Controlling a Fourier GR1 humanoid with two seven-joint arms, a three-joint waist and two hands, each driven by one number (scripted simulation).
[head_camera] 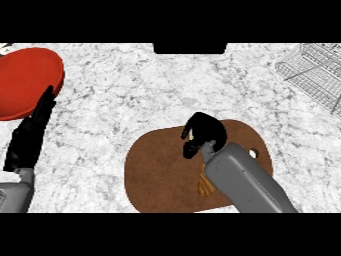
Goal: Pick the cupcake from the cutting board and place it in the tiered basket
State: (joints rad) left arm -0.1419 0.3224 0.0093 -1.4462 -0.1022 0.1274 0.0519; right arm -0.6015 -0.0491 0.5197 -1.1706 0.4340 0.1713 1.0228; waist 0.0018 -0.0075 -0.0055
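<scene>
My right hand (pixel 205 134) hangs over the far part of the brown cutting board (pixel 154 170), fingers curled downward. A small pale bit of the cupcake (pixel 190 134) shows inside the curl; the rest is hidden by the hand. A ridged orange-brown strip (pixel 204 186) shows on the board at the left edge of my right forearm, mostly covered by it. The wire tiered basket (pixel 324 80) stands at the far right, well away from the hand. At the left my left hand (pixel 31 135) rests with straight fingers pointing toward the far edge.
A red bowl (pixel 18 82) sits at the far left, right by my left hand's fingertips. Marble counter (pixel 151 90) stretches between the board and the basket. A dark block (pixel 189 48) sits at the far edge.
</scene>
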